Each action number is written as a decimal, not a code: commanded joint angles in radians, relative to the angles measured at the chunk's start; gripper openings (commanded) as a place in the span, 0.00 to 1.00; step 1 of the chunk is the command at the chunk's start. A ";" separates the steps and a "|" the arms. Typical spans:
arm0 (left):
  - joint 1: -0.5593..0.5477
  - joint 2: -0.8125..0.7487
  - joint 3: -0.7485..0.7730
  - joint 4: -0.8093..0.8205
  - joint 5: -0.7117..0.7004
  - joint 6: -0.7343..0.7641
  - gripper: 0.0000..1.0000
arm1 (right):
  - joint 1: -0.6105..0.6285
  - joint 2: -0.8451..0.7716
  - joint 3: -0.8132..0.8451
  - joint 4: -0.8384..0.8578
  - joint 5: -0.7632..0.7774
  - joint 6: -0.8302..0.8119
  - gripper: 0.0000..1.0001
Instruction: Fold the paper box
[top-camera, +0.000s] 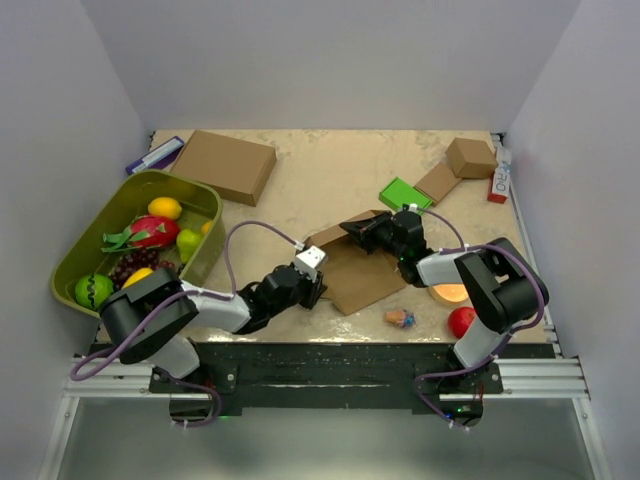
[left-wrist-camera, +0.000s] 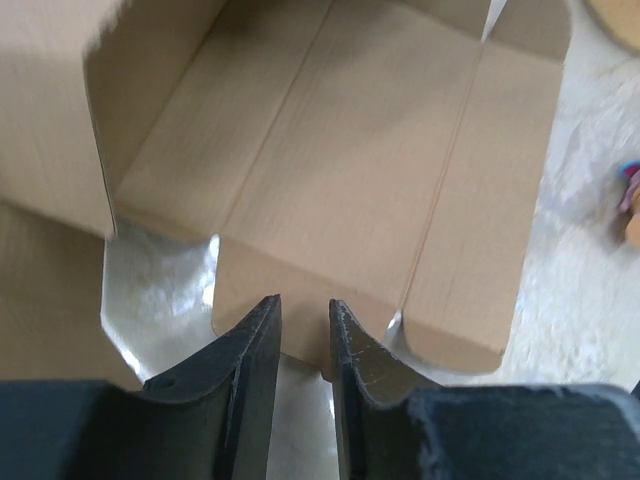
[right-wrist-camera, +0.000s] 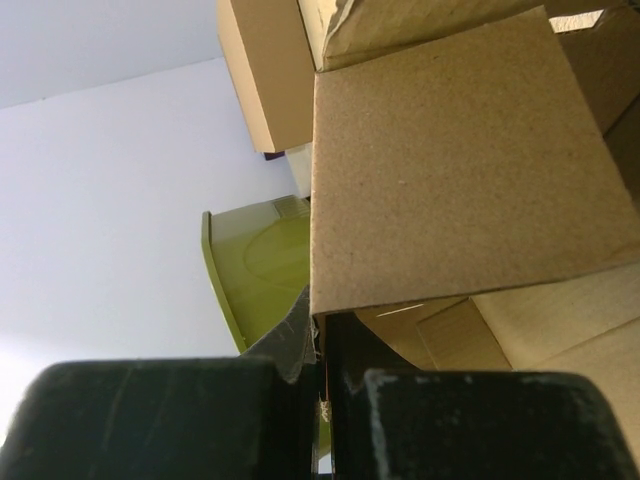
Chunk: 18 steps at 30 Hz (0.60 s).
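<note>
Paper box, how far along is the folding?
Early. Done: little; the paper box mostly lies flat, creases showing. In hand: the right gripper pinches one flap and holds it raised; the left gripper sits at the left edge, jaws slightly apart. Left: remaining walls, tabs and closing.

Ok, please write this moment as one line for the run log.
task: fold box | flat brown cardboard mailer sheet: flap raised | left fingers: slightly apart at sheet edge | right fingers: shut on raised flap
</note>
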 joint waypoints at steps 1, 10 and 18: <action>-0.019 0.007 -0.023 0.037 -0.005 -0.037 0.29 | 0.001 -0.020 0.000 -0.014 0.016 -0.016 0.00; -0.064 0.081 -0.013 -0.023 -0.071 -0.094 0.18 | 0.003 -0.023 0.004 -0.028 0.016 -0.020 0.00; -0.111 0.157 -0.006 -0.068 -0.113 -0.189 0.20 | 0.003 -0.038 0.003 -0.049 0.031 -0.027 0.00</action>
